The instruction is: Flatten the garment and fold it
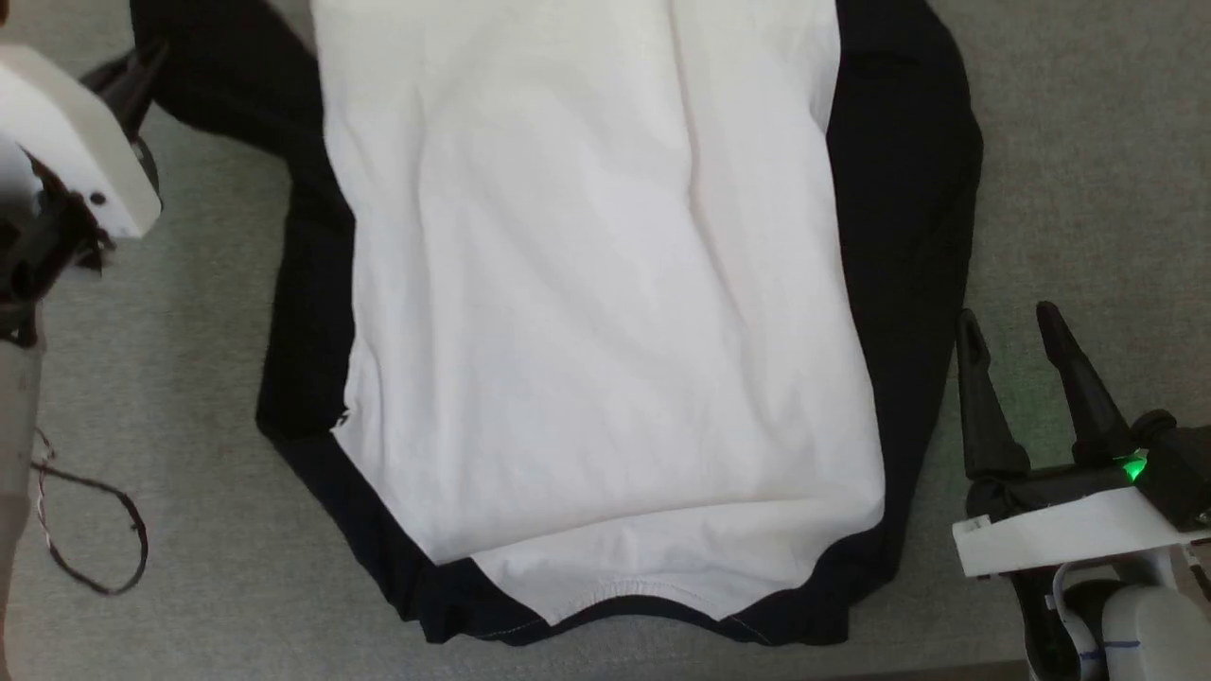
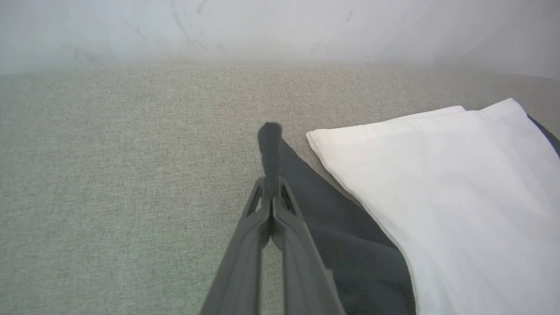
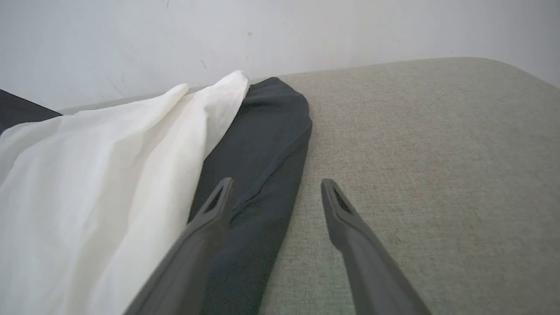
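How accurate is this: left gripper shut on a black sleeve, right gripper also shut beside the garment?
The right gripper is open, jaws apart, as the right wrist view shows. The left gripper is indeed shut on the garment, at a black sleeve.

garment spread on padded surface, left gripper at its left sleeve, right gripper beside its right edge

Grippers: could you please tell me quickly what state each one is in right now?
Left gripper: closed, pinching the black sleeve.
Right gripper: open, holding nothing.
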### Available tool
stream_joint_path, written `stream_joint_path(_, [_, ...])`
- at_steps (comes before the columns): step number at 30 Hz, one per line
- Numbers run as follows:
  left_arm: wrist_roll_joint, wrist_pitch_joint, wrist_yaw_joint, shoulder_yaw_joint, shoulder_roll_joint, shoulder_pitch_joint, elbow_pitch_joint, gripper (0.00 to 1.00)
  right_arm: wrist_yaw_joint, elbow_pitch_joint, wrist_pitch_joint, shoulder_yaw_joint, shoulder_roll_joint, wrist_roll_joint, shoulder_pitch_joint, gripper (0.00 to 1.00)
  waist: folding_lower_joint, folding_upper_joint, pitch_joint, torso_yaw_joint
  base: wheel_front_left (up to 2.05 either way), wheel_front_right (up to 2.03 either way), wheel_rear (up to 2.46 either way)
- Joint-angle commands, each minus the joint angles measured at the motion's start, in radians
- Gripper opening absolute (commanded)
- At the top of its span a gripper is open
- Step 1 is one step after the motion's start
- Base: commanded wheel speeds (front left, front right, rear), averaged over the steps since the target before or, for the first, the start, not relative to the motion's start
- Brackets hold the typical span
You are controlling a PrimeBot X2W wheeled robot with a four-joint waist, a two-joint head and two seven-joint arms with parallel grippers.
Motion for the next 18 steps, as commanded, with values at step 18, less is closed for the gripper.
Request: stream_joint_path(18, [-0.081,-0.028,0.016,0.067,0.072,0.256,-0.112,0.00,-0.001,0.046,0.013,0.007,0.001,0.029,0.081,1.00,0.0001,0.0000,-0.303,0.086,0.00,0.00,0.00])
